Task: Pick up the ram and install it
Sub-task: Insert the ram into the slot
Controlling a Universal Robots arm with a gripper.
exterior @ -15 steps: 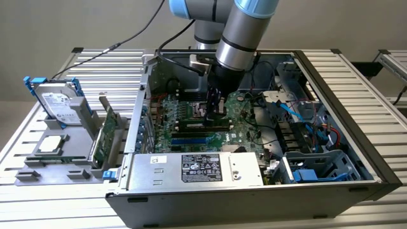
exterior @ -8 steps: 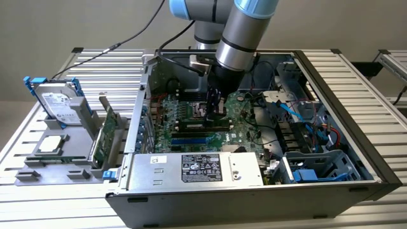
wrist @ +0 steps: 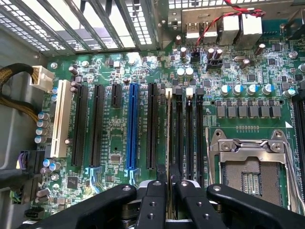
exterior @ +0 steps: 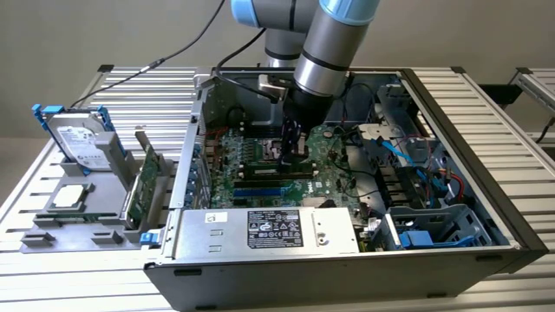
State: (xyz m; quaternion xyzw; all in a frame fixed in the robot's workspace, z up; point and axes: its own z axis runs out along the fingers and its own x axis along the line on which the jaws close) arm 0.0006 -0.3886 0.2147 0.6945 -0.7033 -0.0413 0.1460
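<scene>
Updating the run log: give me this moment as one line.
tool: shut on ram | ram: edge-on over memory slots | place: inside computer case

One gripper (wrist: 170, 183) works here, with two black fingers (wrist: 155, 200). Between them stands one ram (wrist: 168, 143) stick, edge-on. It occupies one of four memory slots (wrist: 189, 138) running out ahead of the fingertips. To one side of the gripper lie six expansion slots: one blue slot (wrist: 132, 126), one white slot (wrist: 60, 121) and four black slots (wrist: 152, 126), one of them short. To the other side lies one CPU socket (wrist: 250, 167). Outside the one computer case (exterior: 485, 195), well away from the gripper, stand one hard drive (exterior: 80, 140) and one expansion card (exterior: 145, 182).
</scene>
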